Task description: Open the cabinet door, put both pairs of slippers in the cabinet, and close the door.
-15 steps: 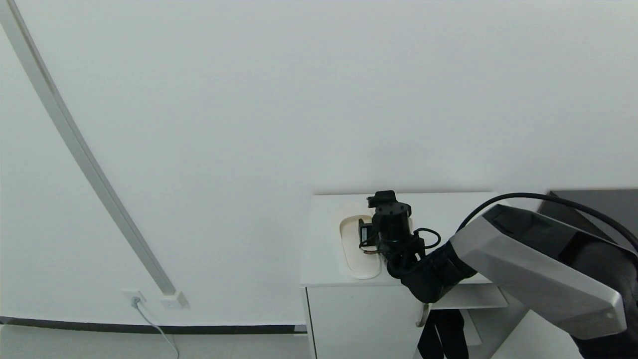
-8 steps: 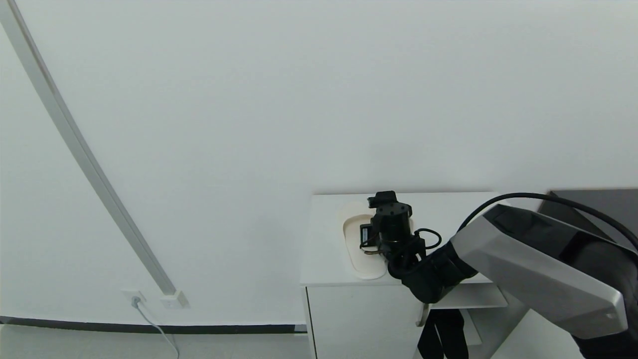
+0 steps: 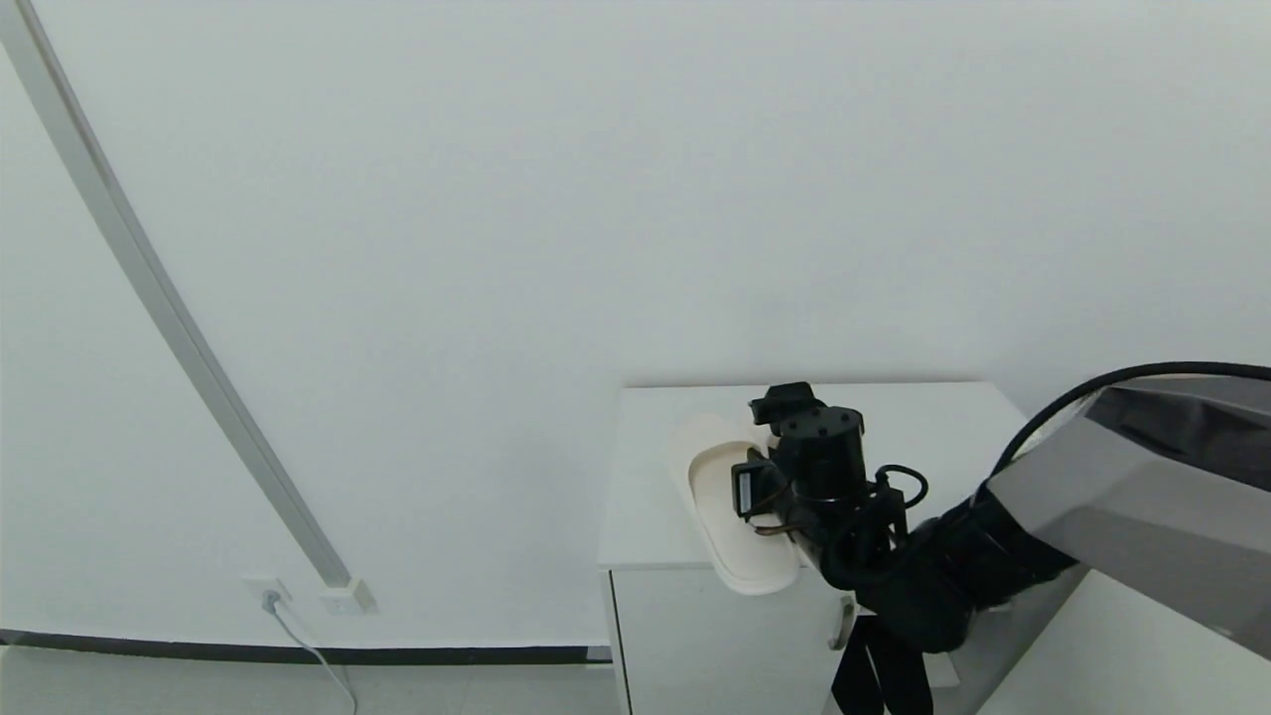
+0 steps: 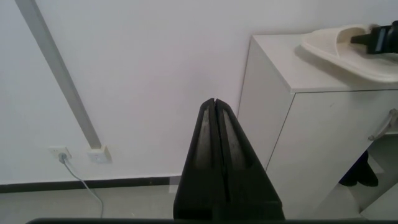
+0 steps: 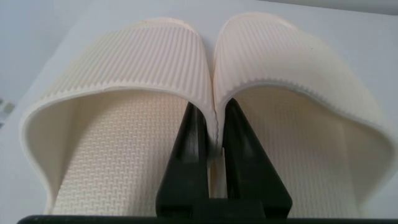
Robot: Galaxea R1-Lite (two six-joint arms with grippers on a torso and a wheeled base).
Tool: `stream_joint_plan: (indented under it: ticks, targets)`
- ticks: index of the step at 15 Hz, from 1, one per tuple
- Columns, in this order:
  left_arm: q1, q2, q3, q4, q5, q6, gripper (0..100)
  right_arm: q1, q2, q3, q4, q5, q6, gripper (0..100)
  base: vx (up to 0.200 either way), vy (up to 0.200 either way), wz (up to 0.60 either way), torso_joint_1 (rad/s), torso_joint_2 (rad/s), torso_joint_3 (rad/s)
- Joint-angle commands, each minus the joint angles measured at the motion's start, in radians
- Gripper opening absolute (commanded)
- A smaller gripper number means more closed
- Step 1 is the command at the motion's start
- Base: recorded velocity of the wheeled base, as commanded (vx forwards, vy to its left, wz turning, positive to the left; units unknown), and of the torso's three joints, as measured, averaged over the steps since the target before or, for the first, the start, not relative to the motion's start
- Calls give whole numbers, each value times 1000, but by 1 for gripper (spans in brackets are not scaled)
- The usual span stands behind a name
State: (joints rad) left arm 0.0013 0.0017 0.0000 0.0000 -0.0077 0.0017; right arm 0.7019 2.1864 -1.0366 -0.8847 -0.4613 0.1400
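A pair of cream slippers (image 3: 730,526) is held just above the top of the white cabinet (image 3: 645,497), their heels sticking out past its front edge. My right gripper (image 3: 777,412) comes in from the right. It is shut on the slippers' adjoining inner walls (image 5: 214,93), with one finger (image 5: 189,143) inside each slipper. In the left wrist view the slippers (image 4: 348,46) are raised off the cabinet top (image 4: 292,62). My left gripper (image 4: 214,124) is held low, to the cabinet's left, shut on nothing. The left cabinet door (image 3: 715,636) is closed, its handle (image 3: 844,621) beside my right arm.
A bare white wall stands behind the cabinet. A slanted metal rail (image 3: 149,278) runs down the wall to a socket with a cable (image 3: 268,601) near the floor. Something black (image 3: 884,670) hangs below my right arm by the cabinet's right half.
My right gripper has drawn the cream slippers toward the cabinet's front edge, so their heels now overhang it. The right arm has pulled back to the right.
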Motion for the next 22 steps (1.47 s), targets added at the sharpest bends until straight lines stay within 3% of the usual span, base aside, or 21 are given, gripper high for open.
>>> stream_joint_plan:
  ticks: [1, 4, 6, 10, 22]
  targets:
    - [0, 0, 0, 0, 0, 0, 0, 28, -157, 133, -3, 21, 4, 0, 0, 0, 0, 0, 0, 0]
    - [0, 0, 0, 0, 0, 0, 0, 71, -275, 339, -39, 33, 36, 0, 0, 0, 0, 0, 0, 0]
    - [0, 0, 0, 0, 0, 3, 0, 93, -306, 388, -40, 46, 36, 0, 0, 0, 0, 0, 0, 0]
    - [0, 0, 0, 0, 0, 0, 0, 113, -300, 400, -42, 46, 38, 0, 0, 0, 0, 0, 0, 0]
    - [0, 0, 0, 0, 0, 0, 0, 113, -298, 397, -42, 46, 32, 0, -200, 0, 0, 2, 2, 3]
